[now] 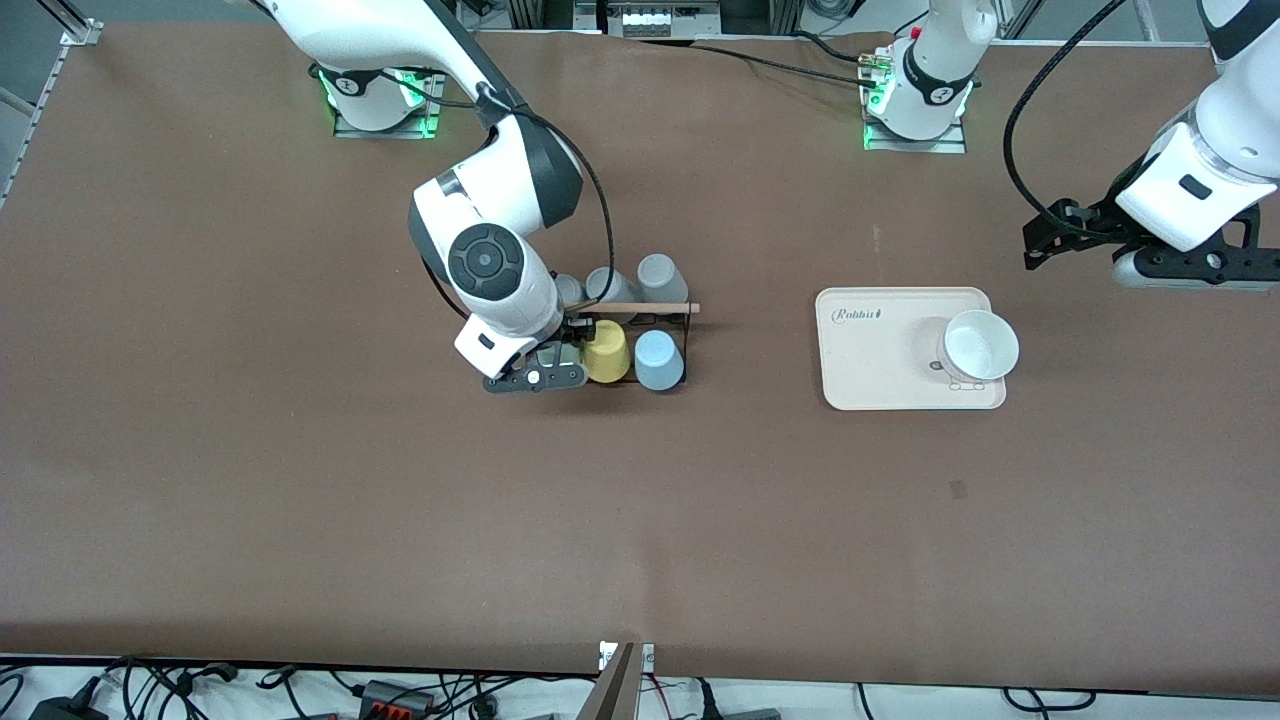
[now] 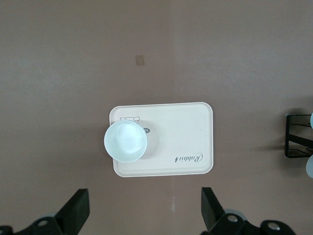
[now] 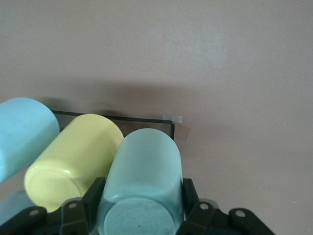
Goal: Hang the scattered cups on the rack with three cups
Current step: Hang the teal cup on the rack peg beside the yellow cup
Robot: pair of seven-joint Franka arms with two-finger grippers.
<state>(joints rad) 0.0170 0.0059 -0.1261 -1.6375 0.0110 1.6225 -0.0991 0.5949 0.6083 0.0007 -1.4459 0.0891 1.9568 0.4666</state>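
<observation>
The black wire rack (image 1: 690, 335) with its wooden rod (image 1: 640, 307) stands mid-table. On its side nearer the camera hang a yellow cup (image 1: 607, 352) and the light blue cup (image 1: 659, 360). My right gripper (image 1: 560, 350) is at the rack's end toward the right arm. In the right wrist view the gripper (image 3: 142, 196) is shut on the pale mint green cup (image 3: 144, 166), its base toward the camera. The mint cup lies beside the yellow cup (image 3: 73, 161), with the light blue cup (image 3: 24, 132) past that and the rack's wire (image 3: 112, 118) behind. My left gripper (image 1: 1040, 245) waits open and empty over the table (image 2: 144, 215).
Grey cups (image 1: 657, 275) hang on the rack's side farther from the camera. A cream tray (image 1: 880, 370) with a white bowl (image 1: 980, 345) on it lies toward the left arm's end; both also show in the left wrist view, tray (image 2: 186, 127) and bowl (image 2: 125, 141).
</observation>
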